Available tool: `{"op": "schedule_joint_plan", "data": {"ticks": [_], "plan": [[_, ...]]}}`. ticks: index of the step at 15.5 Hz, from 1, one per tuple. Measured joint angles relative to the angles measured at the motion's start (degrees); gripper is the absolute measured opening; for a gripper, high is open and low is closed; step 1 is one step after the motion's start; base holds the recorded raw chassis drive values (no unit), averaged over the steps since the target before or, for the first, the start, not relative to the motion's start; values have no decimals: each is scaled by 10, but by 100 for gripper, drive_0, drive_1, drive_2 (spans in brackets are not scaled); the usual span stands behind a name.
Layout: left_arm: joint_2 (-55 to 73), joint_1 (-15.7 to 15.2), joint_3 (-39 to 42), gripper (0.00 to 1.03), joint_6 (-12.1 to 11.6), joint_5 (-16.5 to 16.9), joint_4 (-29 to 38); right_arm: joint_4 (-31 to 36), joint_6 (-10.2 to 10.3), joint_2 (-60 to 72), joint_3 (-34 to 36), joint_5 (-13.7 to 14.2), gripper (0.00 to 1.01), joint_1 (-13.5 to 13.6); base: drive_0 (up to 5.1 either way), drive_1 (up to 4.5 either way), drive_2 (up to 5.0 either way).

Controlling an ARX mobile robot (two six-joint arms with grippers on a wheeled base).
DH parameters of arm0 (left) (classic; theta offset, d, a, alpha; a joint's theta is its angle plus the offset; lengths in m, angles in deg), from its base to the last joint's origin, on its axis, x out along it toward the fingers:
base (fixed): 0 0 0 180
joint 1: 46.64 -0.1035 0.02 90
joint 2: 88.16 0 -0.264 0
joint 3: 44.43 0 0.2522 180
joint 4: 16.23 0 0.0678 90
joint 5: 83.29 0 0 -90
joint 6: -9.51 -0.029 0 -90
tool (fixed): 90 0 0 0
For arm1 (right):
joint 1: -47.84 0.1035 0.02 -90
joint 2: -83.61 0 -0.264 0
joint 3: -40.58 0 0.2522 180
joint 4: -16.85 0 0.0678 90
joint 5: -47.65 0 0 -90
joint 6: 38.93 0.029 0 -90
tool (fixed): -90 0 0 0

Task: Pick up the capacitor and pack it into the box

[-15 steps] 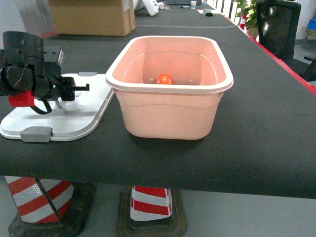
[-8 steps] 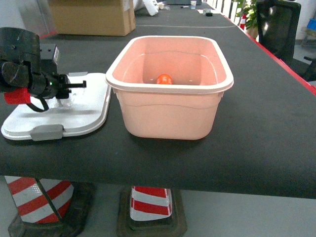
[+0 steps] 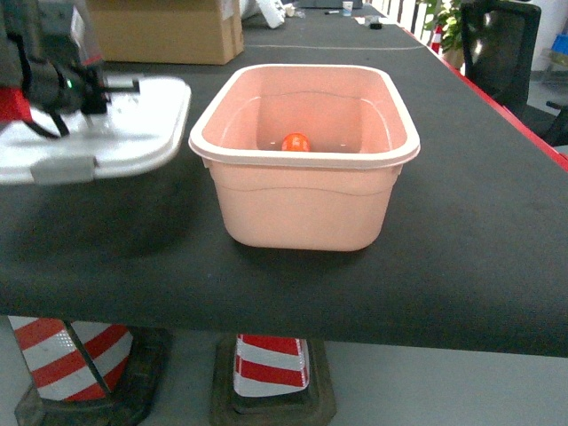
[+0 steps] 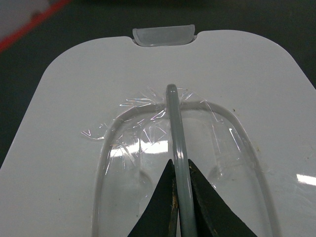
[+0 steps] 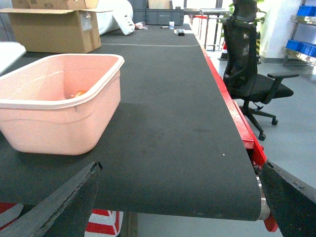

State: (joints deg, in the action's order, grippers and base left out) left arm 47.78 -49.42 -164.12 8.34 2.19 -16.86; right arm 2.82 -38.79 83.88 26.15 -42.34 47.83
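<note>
The pink box (image 3: 304, 160) sits in the middle of the black table (image 3: 479, 231). It is open on top. The little orange capacitor (image 3: 295, 142) lies inside it, on the bottom. At about 10 o'clock from the box, the left gripper (image 3: 120, 87) holds the white lid (image 3: 124, 129) up off the table. The lid looks blurry, and a dark shadow lies under it. A brown cardboard carton (image 3: 164, 31) stands at about 11 o'clock, far back. Striped cones (image 3: 271, 368) stand under the table.
</note>
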Motion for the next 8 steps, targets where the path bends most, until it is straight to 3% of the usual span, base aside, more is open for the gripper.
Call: {"op": "schedule_joint_plan", "data": {"ticks": [2, 4, 8], "plan": [[-41, 8, -56, 2, -3, -16, -16, 0, 0, 0, 0, 0, 98, 0, 0, 0, 0], [-65, 43, -104, 2, -3, -35, -36, 0, 0, 0, 0, 0, 98, 0, 0, 0, 0], [-51, 174, -148, 2, 13, -92, -129, 0, 0, 0, 0, 0, 98, 0, 0, 0, 0]]}}
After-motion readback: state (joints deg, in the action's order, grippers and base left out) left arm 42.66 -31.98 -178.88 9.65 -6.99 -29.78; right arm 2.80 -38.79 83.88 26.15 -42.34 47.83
